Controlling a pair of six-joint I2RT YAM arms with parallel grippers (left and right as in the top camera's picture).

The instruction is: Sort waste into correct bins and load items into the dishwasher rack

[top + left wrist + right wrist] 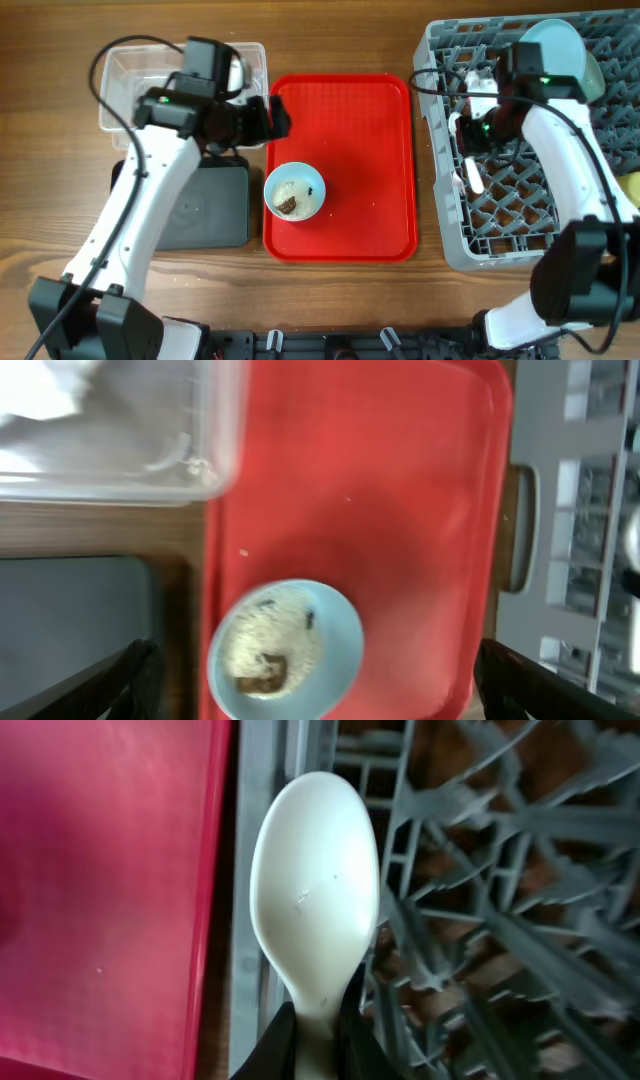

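At the left, the clear rectangular plastic tub point(125, 100) and the shallow black rectangular tray point(215, 210) sat side by side on the wooden bench point(60, 200). The left tool point(262, 120) hung where the tub's right end met the left rim of the flat red tray point(370, 150), its fingers spread wide with nothing between them. The light blue bowl with white inside point(294, 192) stood upright near the red tray's near-left corner, holding whitish grains and a brown scrap. Emptying it looked like the left arm's pending job: the tool would have to drop onto the bowl's rim and close.

On the right, the step in hand appeared to be loading cutlery. The right tool point(318, 1042) was clamped on the handle of the white plastic spoon point(315, 890), held over the left wall of the large grey plastic dishwasher rack point(500, 245). The spoon's long axis ran along that wall, and its bowl end pointed away from the tool, toward the bench's far edge. The next move would call for shifting it inward, lowering it between the pegs and letting go.
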